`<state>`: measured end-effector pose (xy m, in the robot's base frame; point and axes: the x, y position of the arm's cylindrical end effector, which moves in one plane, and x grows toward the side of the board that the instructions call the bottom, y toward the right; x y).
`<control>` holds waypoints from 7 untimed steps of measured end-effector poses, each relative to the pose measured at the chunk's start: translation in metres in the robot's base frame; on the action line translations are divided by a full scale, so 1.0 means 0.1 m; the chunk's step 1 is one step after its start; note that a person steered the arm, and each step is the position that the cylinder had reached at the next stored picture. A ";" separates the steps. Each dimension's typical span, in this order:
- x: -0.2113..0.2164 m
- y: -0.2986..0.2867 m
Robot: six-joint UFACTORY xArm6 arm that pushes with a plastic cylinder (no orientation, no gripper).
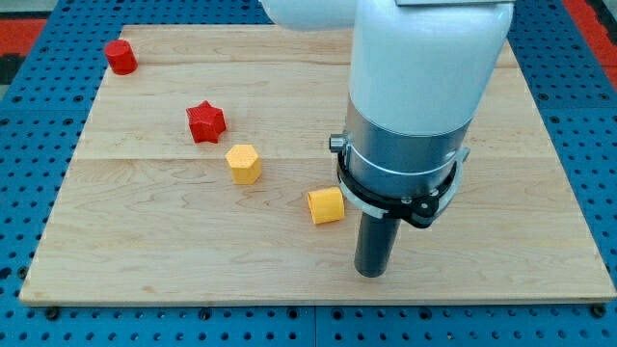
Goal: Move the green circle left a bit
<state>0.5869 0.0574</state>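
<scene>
No green circle shows in the camera view; the big white and grey arm body (pixel 415 87) hides much of the board's right half. My tip (pixel 373 274) rests on the wooden board (pixel 145 260) near its bottom edge, right of centre. The nearest block is a yellow squarish block (pixel 326 205), a little up and to the left of my tip and apart from it.
A yellow hexagon (pixel 244 163) lies left of the yellow squarish block. A red star (pixel 205 121) lies up and left of the hexagon. A red block (pixel 120 57), shape unclear, sits near the board's top left corner. Blue pegboard (pixel 29 145) surrounds the board.
</scene>
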 end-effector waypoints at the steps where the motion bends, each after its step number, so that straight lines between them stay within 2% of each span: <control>1: 0.00 0.00; 3: 0.00 0.07; 4: -0.01 0.23; 5: -0.01 0.62; 7: -0.03 0.52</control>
<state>0.5840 0.1094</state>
